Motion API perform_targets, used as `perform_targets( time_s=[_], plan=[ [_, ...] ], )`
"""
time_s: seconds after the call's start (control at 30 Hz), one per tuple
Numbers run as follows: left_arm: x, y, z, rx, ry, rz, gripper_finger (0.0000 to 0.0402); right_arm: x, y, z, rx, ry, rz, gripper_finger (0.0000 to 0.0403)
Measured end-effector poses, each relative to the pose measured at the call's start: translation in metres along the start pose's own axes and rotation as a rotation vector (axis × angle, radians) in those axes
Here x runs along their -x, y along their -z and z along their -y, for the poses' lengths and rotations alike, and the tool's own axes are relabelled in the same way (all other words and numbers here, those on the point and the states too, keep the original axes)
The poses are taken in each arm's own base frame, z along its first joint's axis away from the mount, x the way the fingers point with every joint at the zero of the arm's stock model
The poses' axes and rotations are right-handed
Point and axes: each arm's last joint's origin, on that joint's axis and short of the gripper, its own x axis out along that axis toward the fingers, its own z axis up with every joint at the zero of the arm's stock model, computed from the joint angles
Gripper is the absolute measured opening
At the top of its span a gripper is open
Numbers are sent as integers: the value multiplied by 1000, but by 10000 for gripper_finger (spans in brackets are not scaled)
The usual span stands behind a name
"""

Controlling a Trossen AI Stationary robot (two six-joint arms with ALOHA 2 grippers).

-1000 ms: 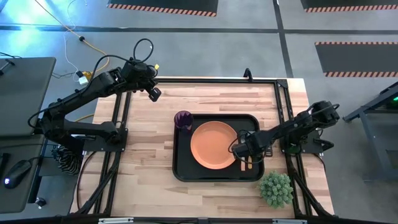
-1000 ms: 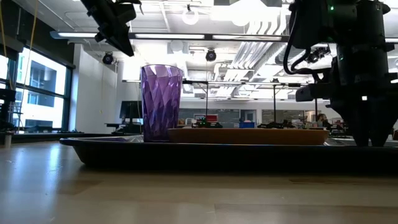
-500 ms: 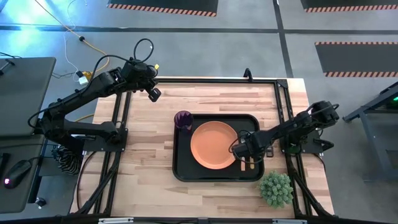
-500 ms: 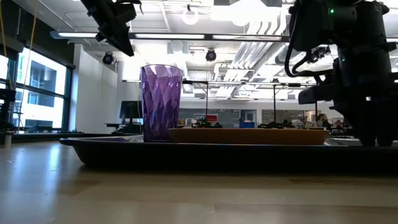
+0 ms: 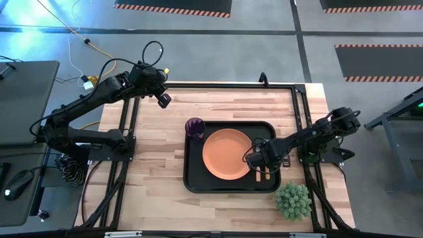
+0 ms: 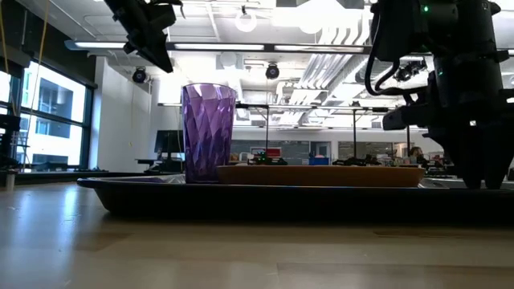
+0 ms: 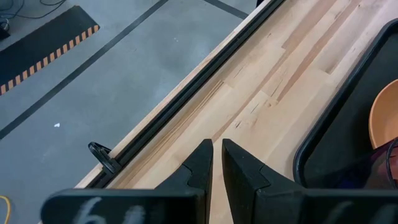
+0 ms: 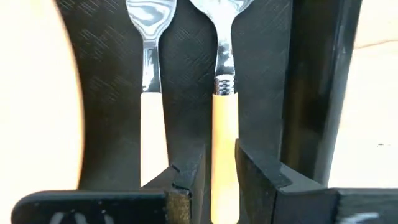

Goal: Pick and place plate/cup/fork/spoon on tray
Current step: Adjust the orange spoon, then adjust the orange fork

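The black tray lies mid-table. On it are the orange plate, the purple cup upright at its far left corner, and two utensils side by side along its right rim. These are the pale-handled fork and the orange-handled spoon; the wrist picture's edge cuts off their heads. My right gripper is low over the tray's right side, part open around the spoon's handle. My left gripper is shut and empty, raised over the table's far left. My right gripper has the spoon's orange handle between its two fingers, toward the handle's free end. One finger is on each long side, and the fingers come from above. The spoon lies flat on the tray floor, parallel to the fork.
A small green plant stands at the table's near right corner, close to the tray. A black frame rail runs along the table's far edge. Bare wood lies left of the tray.
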Motion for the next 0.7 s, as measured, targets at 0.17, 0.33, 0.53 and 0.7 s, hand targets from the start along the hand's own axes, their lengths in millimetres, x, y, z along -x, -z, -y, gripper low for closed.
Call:
perform_targets(
  time_s=[0.17, 0.33, 0.53, 0.7],
  plan=[
    [0, 0, 0, 0, 0, 0, 23, 9, 0, 1, 0, 45, 16, 80],
    [0, 0, 0, 0, 0, 0, 23, 25, 0, 1, 1, 49, 46, 80],
    [0, 0, 3, 38, 92, -1, 23, 64, -5, 0, 18, -152, 218, 80],
    [5, 0, 9, 42, 213, 11, 23, 99, -12, 5, 35, -339, 389, 80]
  ],
)
